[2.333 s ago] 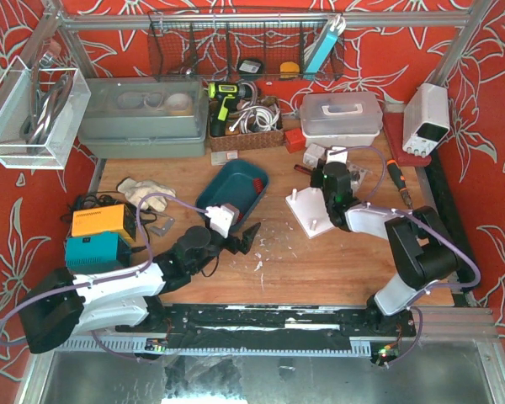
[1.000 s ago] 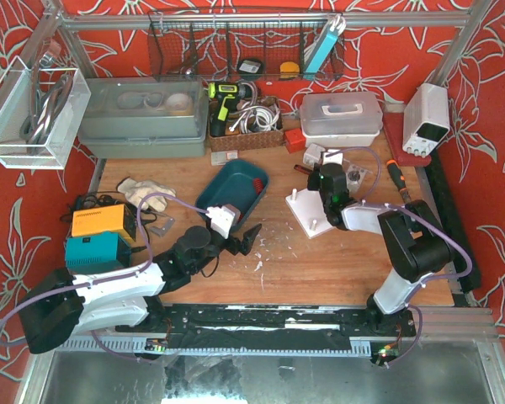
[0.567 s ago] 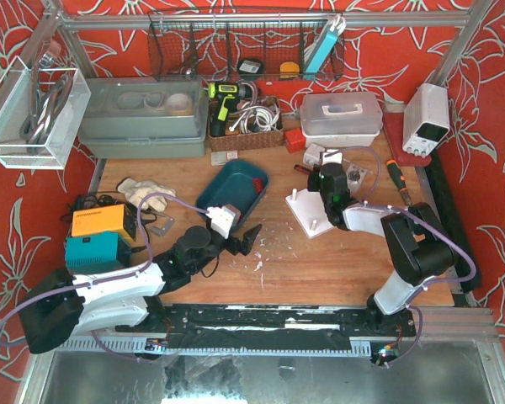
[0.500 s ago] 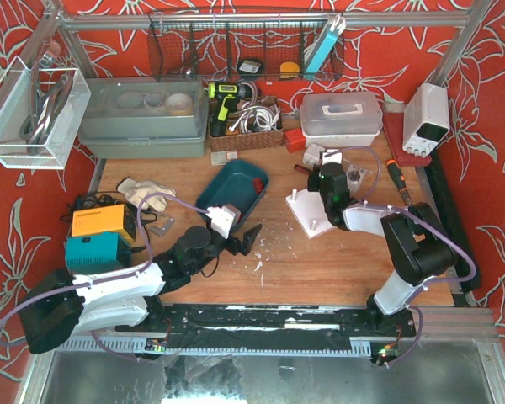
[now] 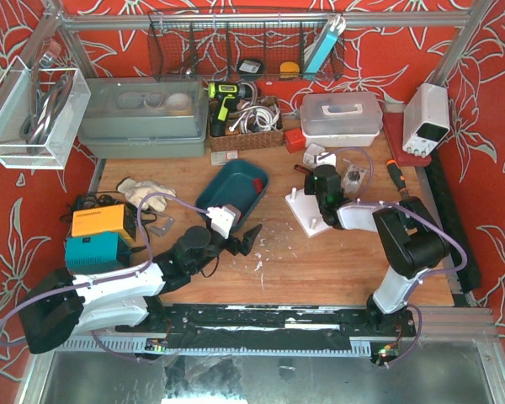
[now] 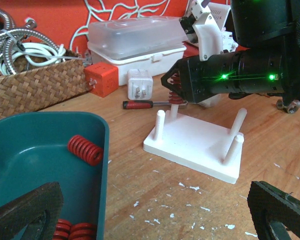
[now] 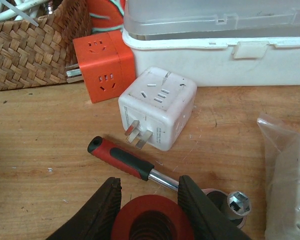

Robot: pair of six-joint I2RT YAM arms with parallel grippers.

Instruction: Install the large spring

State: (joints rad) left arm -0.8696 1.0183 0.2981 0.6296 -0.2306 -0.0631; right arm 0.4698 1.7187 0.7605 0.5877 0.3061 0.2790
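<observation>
A large red spring (image 7: pixel 152 220) sits upright between my right gripper's (image 7: pixel 150 187) fingers, which are shut on it. In the left wrist view that gripper (image 6: pixel 176 89) holds the spring (image 6: pixel 175 98) over the far left corner of the white peg plate (image 6: pixel 195 145), right at a peg there; whether it is threaded on, I cannot tell. My left gripper (image 6: pixel 155 215) hangs wide open over bare wood next to the teal tray (image 6: pixel 35 145), which holds more red springs (image 6: pixel 85 149). From above, the plate (image 5: pixel 307 217) lies right of the tray (image 5: pixel 231 189).
Beyond the right gripper lie a red-and-black ratchet (image 7: pixel 122 157), a white plug cube (image 7: pixel 157 115), an orange cube (image 7: pixel 102 65), a wicker basket (image 7: pixel 35 45) and a white lidded box (image 7: pixel 215 40). A plastic bag (image 7: pixel 290 175) lies to the right. Yellow and teal boxes (image 5: pixel 101 223) stand at the left.
My right gripper has shifted slightly left with the spring, toward the plate's far right peg as seen from above. The left arm has stayed still.
</observation>
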